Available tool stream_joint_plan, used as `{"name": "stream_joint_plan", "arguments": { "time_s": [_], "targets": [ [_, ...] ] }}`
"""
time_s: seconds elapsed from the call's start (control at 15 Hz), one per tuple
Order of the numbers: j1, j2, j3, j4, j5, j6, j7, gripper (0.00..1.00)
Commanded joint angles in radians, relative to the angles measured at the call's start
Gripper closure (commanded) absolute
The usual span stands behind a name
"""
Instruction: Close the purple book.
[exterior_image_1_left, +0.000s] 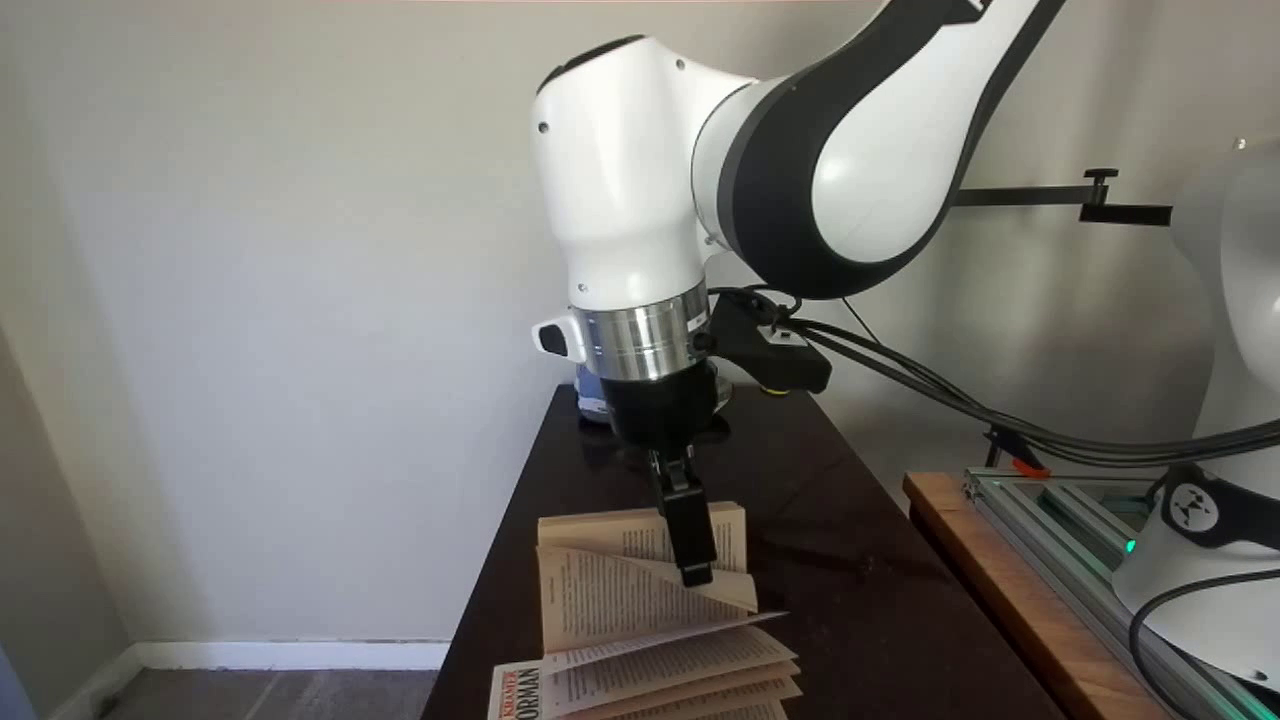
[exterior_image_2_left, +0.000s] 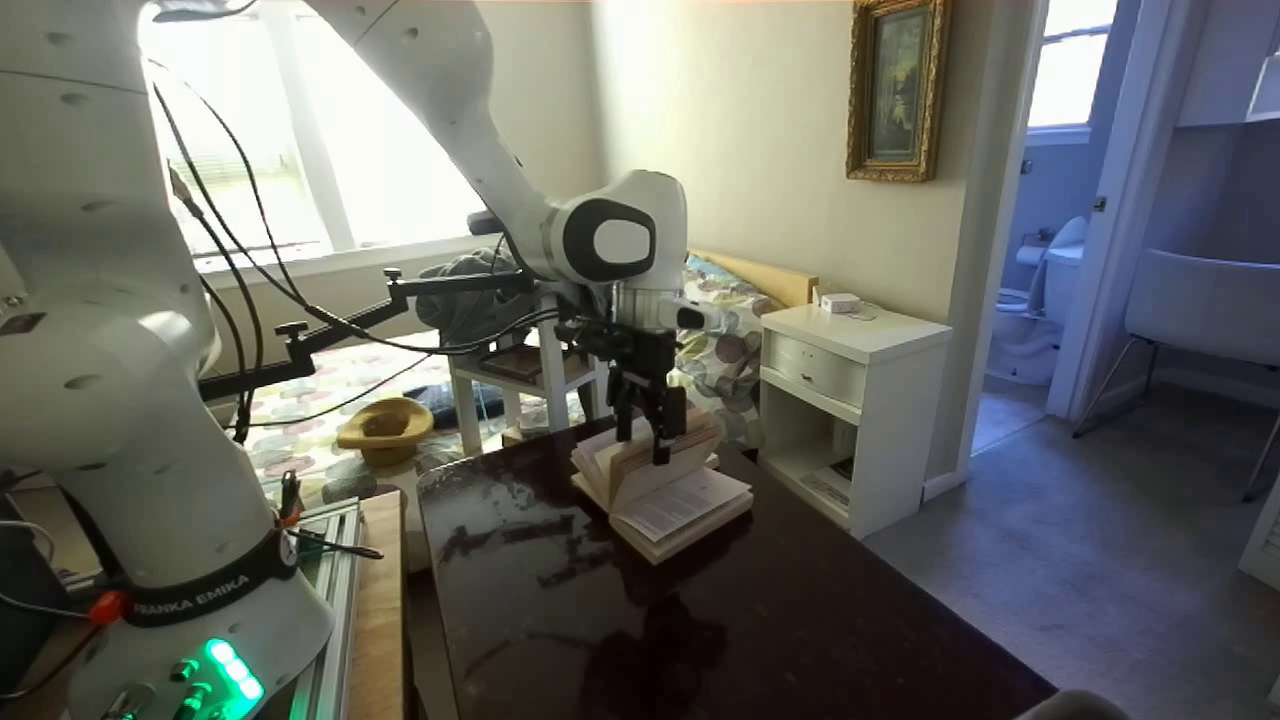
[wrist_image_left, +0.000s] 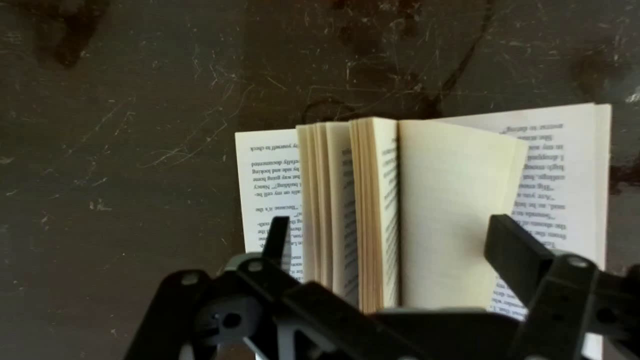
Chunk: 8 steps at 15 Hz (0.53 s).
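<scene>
We see the book (exterior_image_2_left: 685, 510) spread open on the dark tabletop (exterior_image_2_left: 850, 620) beneath the hand (wrist_image_left: 390, 227), raised pages (wrist_image_left: 368, 225) showing between two parted fingers (wrist_image_left: 520, 250) in the wrist view. Beyond the hand stands a white nightstand (exterior_image_2_left: 900, 430).

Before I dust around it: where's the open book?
In an exterior view, the book lies right of the robot base, on the table, beneath the tool.

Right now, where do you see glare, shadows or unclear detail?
In an exterior view, the window is washed out and the glossy table shows dark reflections; in an exterior view, soft shadows on the wall; in the wrist view, the gripper is dark, yet some print on the book is legible.
</scene>
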Motion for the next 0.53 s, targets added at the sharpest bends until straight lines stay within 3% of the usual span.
{"name": "stream_joint_plan", "arguments": {
  "time_s": [0.0,0.47],
  "targets": [
    [-0.003,0.017,0.002,-0.016,0.017,0.051,0.007,0.00],
    [0.003,0.005,0.017,-0.024,0.059,0.061,0.003,0.00]
  ]
}}
